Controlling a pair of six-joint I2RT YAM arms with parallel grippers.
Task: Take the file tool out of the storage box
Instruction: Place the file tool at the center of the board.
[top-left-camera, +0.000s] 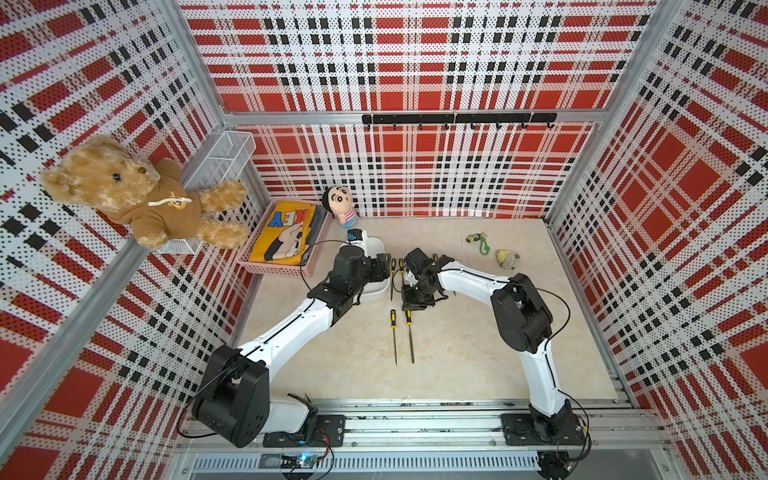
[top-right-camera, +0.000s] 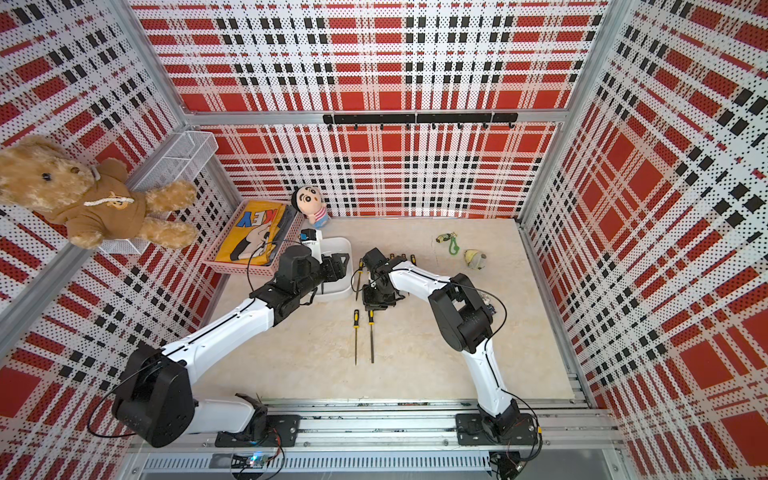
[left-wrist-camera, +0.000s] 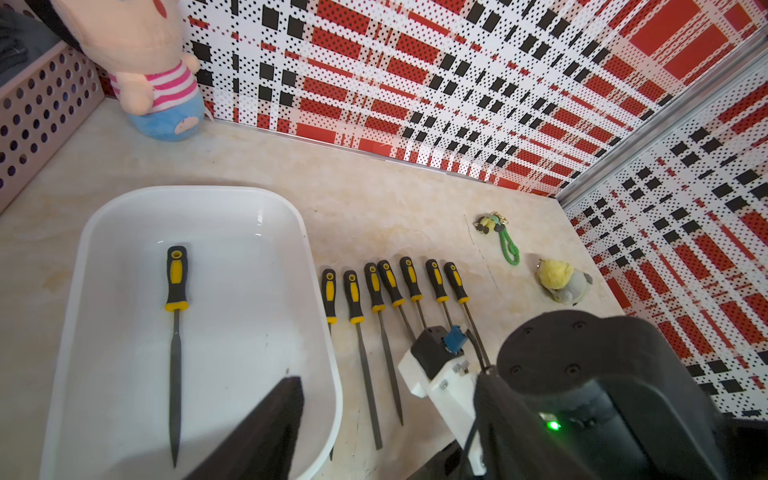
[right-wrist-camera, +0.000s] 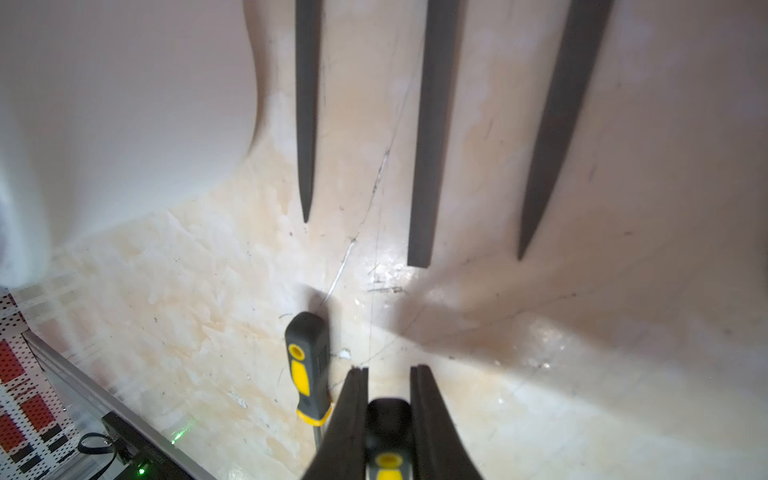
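The white storage box (left-wrist-camera: 199, 192) (top-left-camera: 375, 296) sits left of centre, partly under my left arm. One file tool (left-wrist-camera: 176, 332) with a black and yellow handle lies inside it, hidden in both top views. My left gripper (left-wrist-camera: 361, 449) hangs open over the box's near end, holding nothing. My right gripper (right-wrist-camera: 388, 370) (top-left-camera: 409, 308) is shut on the handle of another file (top-left-camera: 410, 338), whose blade points toward the table's front. A second file (top-left-camera: 393, 336) (right-wrist-camera: 308, 370) lies beside it.
Several more files (left-wrist-camera: 392, 286) lie in a row right of the box. A pink basket (top-left-camera: 276, 270) with yellow cloth, a doll (top-left-camera: 340, 208), a green keychain (top-left-camera: 482, 244) and a yellow plush (top-left-camera: 507, 259) sit further back. A teddy bear (top-left-camera: 137, 191) hangs on the left wall.
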